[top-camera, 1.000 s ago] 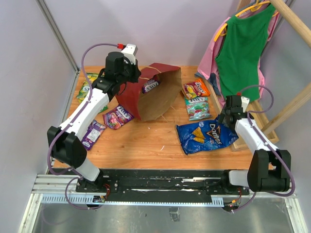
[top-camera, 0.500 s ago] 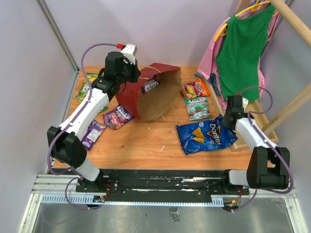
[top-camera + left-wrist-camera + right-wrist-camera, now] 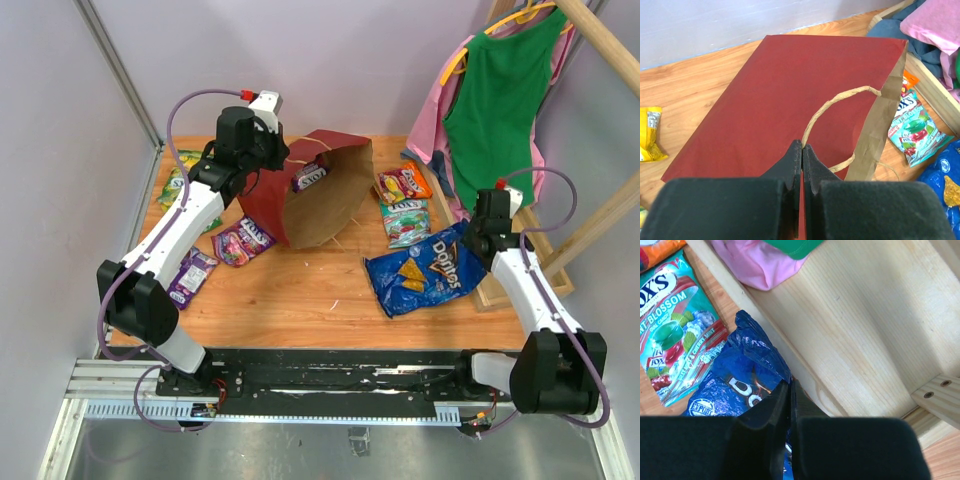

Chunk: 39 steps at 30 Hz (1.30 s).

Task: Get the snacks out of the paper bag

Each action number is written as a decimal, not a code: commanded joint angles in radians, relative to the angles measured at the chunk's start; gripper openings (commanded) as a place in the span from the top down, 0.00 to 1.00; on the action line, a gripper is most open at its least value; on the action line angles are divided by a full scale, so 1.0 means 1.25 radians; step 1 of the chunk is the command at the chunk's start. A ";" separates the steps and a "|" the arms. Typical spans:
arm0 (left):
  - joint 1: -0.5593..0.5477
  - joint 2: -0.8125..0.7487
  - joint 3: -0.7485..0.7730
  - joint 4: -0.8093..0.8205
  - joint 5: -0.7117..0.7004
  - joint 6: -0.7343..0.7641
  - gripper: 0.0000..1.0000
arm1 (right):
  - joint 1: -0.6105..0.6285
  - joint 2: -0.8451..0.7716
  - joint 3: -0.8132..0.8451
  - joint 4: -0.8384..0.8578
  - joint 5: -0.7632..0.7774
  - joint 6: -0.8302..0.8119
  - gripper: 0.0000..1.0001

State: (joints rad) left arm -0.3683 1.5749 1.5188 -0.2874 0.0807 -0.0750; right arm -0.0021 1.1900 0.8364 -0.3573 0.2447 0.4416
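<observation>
From above, the red paper bag (image 3: pixel 320 215) lies on its side at the far middle of the desk (image 3: pixel 300 300). Its mouth gapes toward the near right and shows a brown kraft lining. One purple packet (image 3: pixel 310 177) marked "FOX'S" sits just inside the mouth. Left of the bag lie two more purple packets (image 3: pixel 243 240) and a green-yellow packet (image 3: pixel 178 178). To its right are an orange-red packet (image 3: pixel 404 182), a teal-white packet (image 3: pixel 405 222) and a glossy blue chip bag (image 3: pixel 420 272) printed "Doritos".

The left wrist view shows the left tool (image 3: pixel 802 148) with its fingers together, clamped on the red bag's beige loop handle (image 3: pixel 840 97).

In the right wrist view, the right tool (image 3: pixel 789 385) is pinched on a crumpled corner of the chip bag, beside a pale wooden frame (image 3: pixel 865 330). The teal-white packet reads "FOX'S" and "BLOSSOM".
</observation>
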 commanded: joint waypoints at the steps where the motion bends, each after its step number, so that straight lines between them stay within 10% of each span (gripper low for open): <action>1: 0.006 -0.017 0.025 -0.003 0.003 0.008 0.99 | -0.016 0.017 0.033 -0.002 0.066 0.005 0.94; 6: 0.006 -0.017 0.022 -0.001 0.004 0.007 0.99 | -0.043 0.008 0.037 -0.001 0.081 0.022 0.92; 12: 0.006 -0.016 0.023 -0.001 0.008 0.007 0.99 | -0.046 -0.003 0.028 0.040 -0.013 -0.002 0.38; 21: 0.006 -0.012 0.019 0.001 0.016 -0.010 0.99 | 0.106 -0.102 0.029 0.092 0.026 -0.078 0.02; 26: 0.005 -0.004 0.025 -0.009 0.021 -0.012 0.99 | 0.277 -0.098 0.035 0.141 0.079 -0.133 0.01; 31: 0.006 -0.003 0.020 -0.011 0.020 -0.016 0.99 | 0.390 -0.079 -0.027 0.372 -0.132 -0.103 0.01; 39: 0.006 -0.007 0.014 -0.023 0.008 -0.016 0.99 | 0.595 0.175 0.119 0.531 -0.175 -0.053 0.01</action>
State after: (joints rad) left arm -0.3679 1.5753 1.5196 -0.2966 0.0917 -0.0944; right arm 0.6834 1.2778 0.8791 0.1455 0.1089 0.3161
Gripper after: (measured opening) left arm 0.014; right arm 0.986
